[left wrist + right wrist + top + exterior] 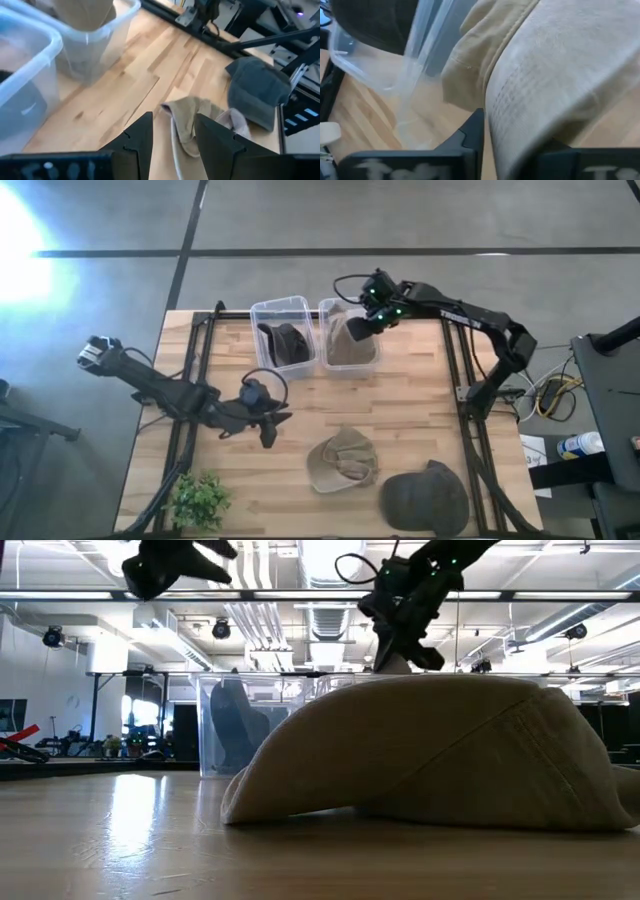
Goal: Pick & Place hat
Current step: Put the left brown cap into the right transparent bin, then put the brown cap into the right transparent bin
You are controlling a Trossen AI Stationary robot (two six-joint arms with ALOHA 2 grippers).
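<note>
A tan hat [350, 348] hangs in the right clear bin [322, 308] under my right gripper [366, 323], which is shut on it. The left clear bin [262, 310] holds a dark hat [285, 340]. A second tan hat [342, 460] lies crumpled on the table's near middle and fills the low view [430, 750]. A dark grey hat [425, 498] rests crown up beside it. My left gripper [268, 428] hovers open above the table, left of that second tan hat [192, 120]. My right gripper pinches the tan hat between its two fingers [470, 135] by a stiff, pale part that looks like the brim [540, 95]. It comes slanting down from the table's right. The softer crown [475, 65] hangs below into the right bin.
A small green plant [198, 500] stands at the near left corner. Black frame rails [452, 370] run along both sides of the table. Bare wood lies between the bins and the two hats on the table.
</note>
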